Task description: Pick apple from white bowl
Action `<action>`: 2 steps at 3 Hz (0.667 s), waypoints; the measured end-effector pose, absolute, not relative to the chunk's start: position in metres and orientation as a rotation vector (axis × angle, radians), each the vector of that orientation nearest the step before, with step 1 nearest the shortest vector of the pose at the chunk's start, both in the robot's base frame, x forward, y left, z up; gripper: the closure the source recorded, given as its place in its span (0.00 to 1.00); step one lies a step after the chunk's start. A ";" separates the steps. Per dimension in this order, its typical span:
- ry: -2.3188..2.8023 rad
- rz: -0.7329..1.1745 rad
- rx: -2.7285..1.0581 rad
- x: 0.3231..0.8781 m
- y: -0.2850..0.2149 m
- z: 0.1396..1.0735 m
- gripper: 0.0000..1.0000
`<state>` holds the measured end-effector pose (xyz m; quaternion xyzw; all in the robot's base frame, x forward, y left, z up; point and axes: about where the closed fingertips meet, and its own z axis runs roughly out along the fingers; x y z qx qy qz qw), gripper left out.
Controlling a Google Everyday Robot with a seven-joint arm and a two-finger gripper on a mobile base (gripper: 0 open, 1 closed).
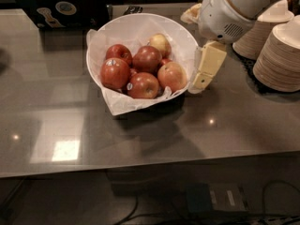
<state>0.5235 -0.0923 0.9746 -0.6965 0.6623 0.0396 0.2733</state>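
Observation:
The white bowl (pixel 185 37), lined with crumpled white paper, sits on the grey table and holds several apples. The apple (pixel 115 73) is large, deep red, with a small pale sticker near its top, and lies at the front left of the pile. A paler orange-red apple (pixel 172 76) lies at the front right. A small yellowish apple (pixel 160 44) lies at the back. My gripper (pixel 206 68) hangs from the white arm just outside the bowl's right rim, close to the paper, and holds nothing that I can see.
Stacks of beige paper bowls (pixel 281 55) stand at the right, behind the arm. A dark box with stickers (pixel 58 6) stands at the back left. The table's front edge (pixel 140 165) runs across the lower part of the view.

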 end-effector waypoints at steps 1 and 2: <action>1.600 0.180 -1.908 0.543 -0.046 0.980 0.00; 1.460 0.273 -1.936 0.550 -0.007 0.984 0.00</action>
